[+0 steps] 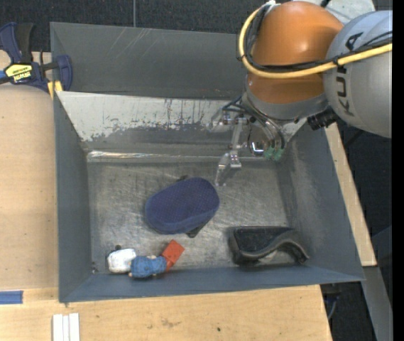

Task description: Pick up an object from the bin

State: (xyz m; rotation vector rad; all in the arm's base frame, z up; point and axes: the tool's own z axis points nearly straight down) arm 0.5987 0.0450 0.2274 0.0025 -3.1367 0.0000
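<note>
My gripper [228, 163] hangs under the orange cover at the back right of the bin, above the floor and near the far wall. Just in front of it and to the left lies a dark blue oval pad [182, 204] in the middle of the bin, with a dark edge poking out from under its lower side. A black curved piece with a grey rim [265, 246] rests at the front right, in front of the gripper and apart from it.
By the front left wall lie a small blue and white toy [134, 263] and an orange-red block [172, 251], touching each other. The arm's bulk overhangs the bin's back right corner. Bare floor lies left of the blue pad.
</note>
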